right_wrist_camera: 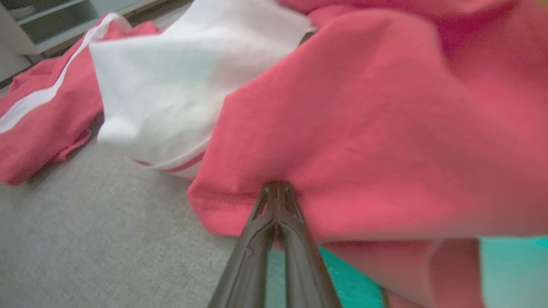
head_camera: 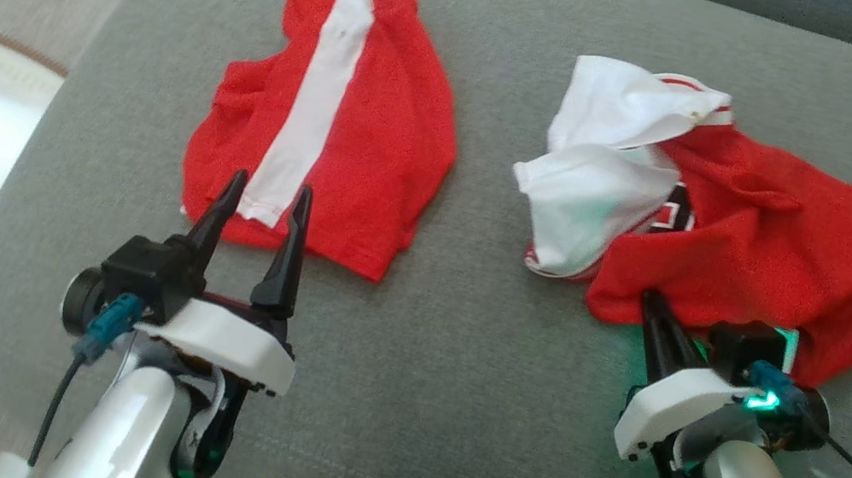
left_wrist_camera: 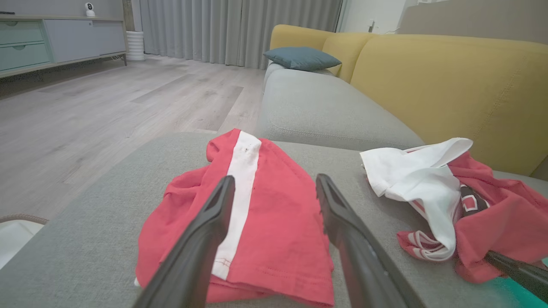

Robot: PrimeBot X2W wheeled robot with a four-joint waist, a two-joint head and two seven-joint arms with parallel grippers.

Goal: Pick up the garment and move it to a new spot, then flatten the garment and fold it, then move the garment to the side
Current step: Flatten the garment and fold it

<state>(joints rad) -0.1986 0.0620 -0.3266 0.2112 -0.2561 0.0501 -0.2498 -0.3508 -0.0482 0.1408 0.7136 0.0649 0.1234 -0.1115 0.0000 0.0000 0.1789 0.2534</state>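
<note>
Cannot make out tips of right gripper point(right_wrist_camera: 278, 188) in head view: buried under cloth. Right wrist view blurred. Black print point(head_camera: 675, 211) half covered by white fold. Clamped on near hem of crumpled red-and-white fabric jersey point(head_camera: 773, 236), right side of grey fabric seat cushion point(head_camera: 454, 382). Left gripper point(head_camera: 268, 187) spread wide, empty, over near edge of folded red garment with white stripe point(head_camera: 374, 135), cushion's left side.
</note>
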